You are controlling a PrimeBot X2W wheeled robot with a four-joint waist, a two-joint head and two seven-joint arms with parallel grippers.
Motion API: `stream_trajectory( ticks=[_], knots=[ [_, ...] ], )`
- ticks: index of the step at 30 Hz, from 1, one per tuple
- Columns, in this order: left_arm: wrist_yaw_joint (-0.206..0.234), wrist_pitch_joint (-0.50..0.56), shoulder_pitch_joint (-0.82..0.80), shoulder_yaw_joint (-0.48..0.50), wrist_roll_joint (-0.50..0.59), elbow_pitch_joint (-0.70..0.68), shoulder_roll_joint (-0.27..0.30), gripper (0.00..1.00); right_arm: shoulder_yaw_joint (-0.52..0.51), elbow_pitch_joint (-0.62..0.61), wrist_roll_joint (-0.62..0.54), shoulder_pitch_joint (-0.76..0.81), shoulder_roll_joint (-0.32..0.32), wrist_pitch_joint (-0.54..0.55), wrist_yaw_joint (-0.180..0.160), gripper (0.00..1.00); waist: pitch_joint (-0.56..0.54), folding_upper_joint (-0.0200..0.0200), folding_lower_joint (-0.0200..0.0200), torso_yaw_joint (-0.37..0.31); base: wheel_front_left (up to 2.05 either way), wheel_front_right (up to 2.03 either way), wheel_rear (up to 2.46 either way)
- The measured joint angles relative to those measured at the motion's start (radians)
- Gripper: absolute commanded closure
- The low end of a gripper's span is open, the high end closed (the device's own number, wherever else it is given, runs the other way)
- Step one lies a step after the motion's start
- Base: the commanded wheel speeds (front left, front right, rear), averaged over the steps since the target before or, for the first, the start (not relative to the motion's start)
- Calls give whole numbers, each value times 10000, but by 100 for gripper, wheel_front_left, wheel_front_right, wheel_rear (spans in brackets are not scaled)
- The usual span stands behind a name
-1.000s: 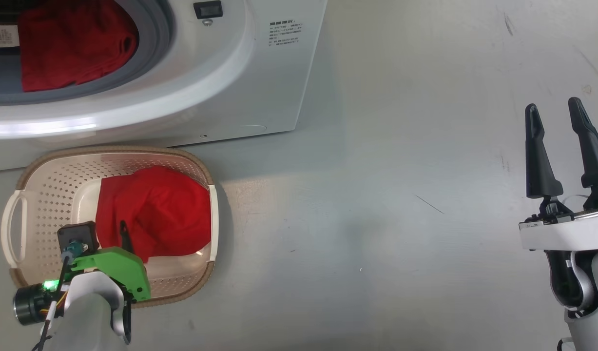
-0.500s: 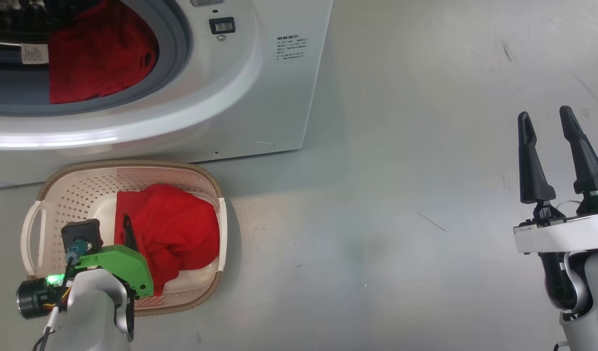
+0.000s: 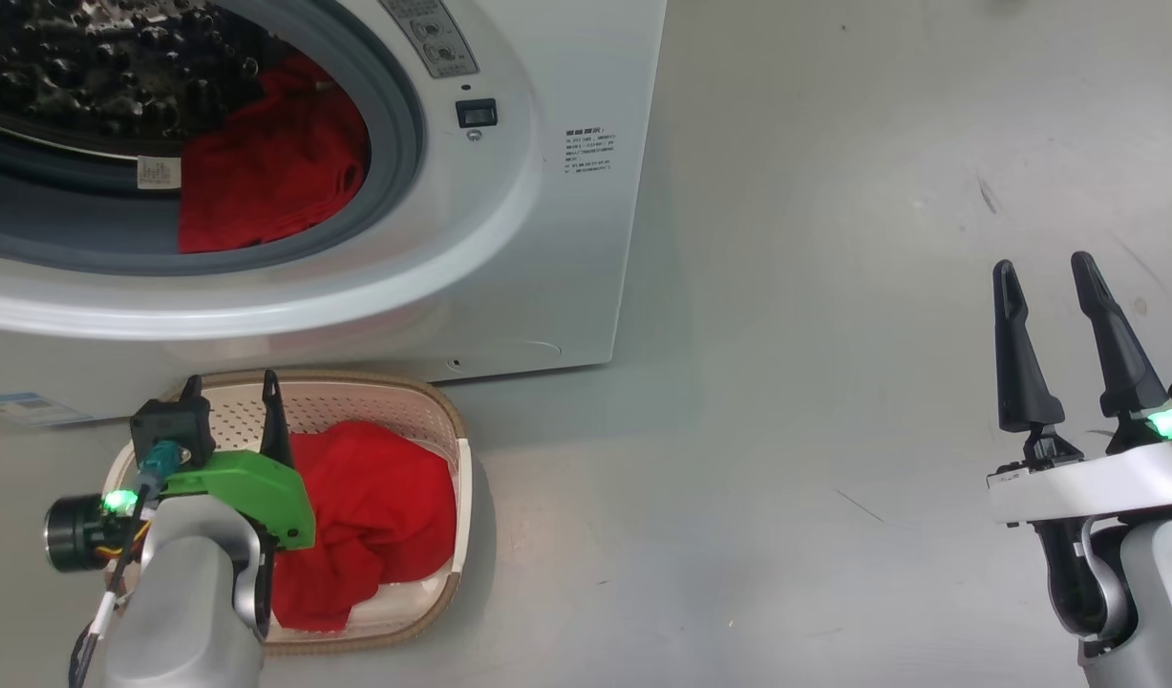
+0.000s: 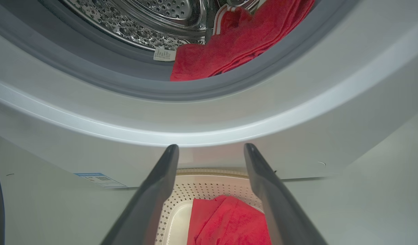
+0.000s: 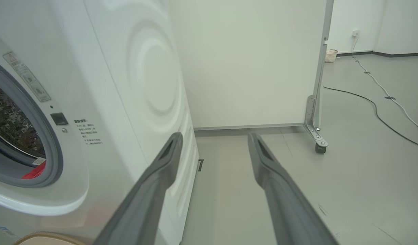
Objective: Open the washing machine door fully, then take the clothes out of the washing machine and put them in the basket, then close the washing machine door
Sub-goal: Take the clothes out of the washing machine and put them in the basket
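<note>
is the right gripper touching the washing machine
Apart. The head view shows a wide stretch of bare floor between the right gripper and the washing machine.

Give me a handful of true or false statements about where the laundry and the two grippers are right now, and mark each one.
1. A red garment lies in the basket. True.
2. The drum is empty. False: red clothes lie inside it, near the opening.
3. The left gripper is shut on cloth. False: it is open and empty, above the basket.
4. The right gripper is open, over the floor to the right of the washing machine. True.
5. The basket sits on top of the washing machine. False: it stands on the floor in front of it.
</note>
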Motion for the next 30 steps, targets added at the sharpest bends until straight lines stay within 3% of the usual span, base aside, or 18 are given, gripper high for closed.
stream_trajectory(
  ticks=[15, 26, 30],
  knots=[
    [-366, 0, 690, -690, 77, -2688, -4, 0, 19, 90, -98, 731, 221, -2, -92, 0, -1395, 0, 0, 370, 0, 0, 0],
    [-334, -4, 1681, -1137, -199, -4228, 6, 0, 4, -81, -98, 941, 368, -2, -117, 0, -1699, 0, 0, 568, 0, 0, 0],
    [-132, -29, 1910, -1116, -487, -4734, 12, 0, 2, -142, -98, 950, 395, -2, -155, 0, -1718, 0, 0, 581, 0, 0, 0]
  ],
)
